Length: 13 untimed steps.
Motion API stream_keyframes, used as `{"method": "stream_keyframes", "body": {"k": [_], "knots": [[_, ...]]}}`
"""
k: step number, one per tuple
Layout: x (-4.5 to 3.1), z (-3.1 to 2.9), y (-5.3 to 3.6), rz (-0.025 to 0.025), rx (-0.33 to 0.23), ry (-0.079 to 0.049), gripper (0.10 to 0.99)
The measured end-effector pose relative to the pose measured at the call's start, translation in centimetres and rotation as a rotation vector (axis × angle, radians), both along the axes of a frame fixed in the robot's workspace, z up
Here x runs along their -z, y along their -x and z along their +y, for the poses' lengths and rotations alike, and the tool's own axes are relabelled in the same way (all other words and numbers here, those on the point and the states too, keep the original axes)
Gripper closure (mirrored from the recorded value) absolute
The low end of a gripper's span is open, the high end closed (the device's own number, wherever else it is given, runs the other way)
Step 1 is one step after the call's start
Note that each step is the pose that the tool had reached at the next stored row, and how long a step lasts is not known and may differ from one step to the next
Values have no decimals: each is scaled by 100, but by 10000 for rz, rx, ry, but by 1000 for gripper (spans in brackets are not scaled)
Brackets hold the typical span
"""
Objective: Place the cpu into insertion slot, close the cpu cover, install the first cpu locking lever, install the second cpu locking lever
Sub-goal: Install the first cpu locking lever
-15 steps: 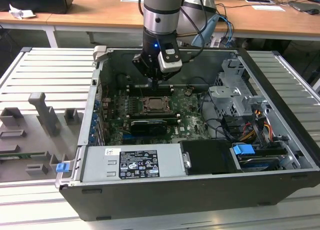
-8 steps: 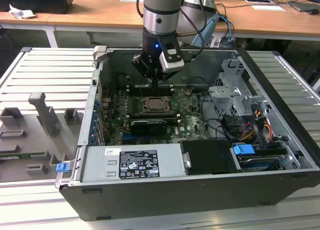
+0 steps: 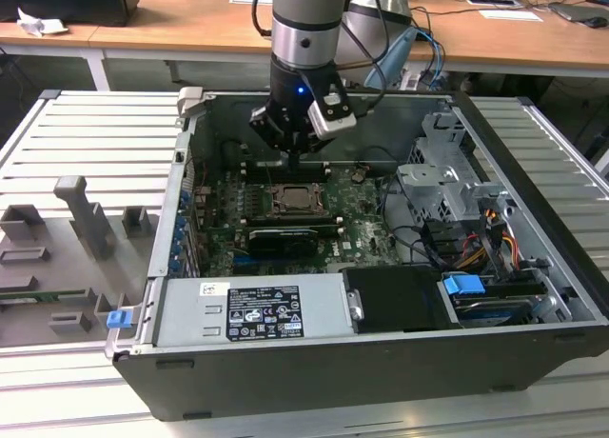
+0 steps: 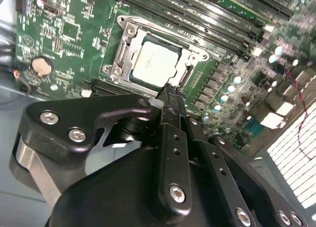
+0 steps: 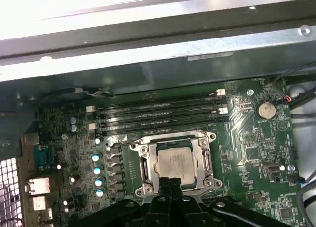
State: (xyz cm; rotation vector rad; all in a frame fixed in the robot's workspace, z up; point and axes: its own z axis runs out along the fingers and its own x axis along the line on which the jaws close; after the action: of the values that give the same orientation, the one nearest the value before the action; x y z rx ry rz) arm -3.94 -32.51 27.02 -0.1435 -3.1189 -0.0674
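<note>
Silver-grey chip [image 3: 292, 199] sits in its socket [image 3: 276, 209] at the exterior view's centre, metal frame [image 4: 126, 39] flat around it. The claw [image 3: 297, 158] hangs just above it in that picture, pinched together, holding nothing.

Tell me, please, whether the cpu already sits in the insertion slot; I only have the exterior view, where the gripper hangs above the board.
Observer: Yes. In both wrist views the cpu lies flat in the insertion slot, silver top up.
Operator: Is the cpu cover down?
Observer: The cpu cover lies flat, framing the cpu.
Operator: And the fingers?
Observer: In the second wrist view the gripper is shut, its tips at the slot's edge.
</note>
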Motion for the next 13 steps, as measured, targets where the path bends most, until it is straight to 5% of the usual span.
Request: {"method": "stream_keyframes", "body": {"k": [13], "knots": [[3,0,1,-6,-2573,1,980]]}}
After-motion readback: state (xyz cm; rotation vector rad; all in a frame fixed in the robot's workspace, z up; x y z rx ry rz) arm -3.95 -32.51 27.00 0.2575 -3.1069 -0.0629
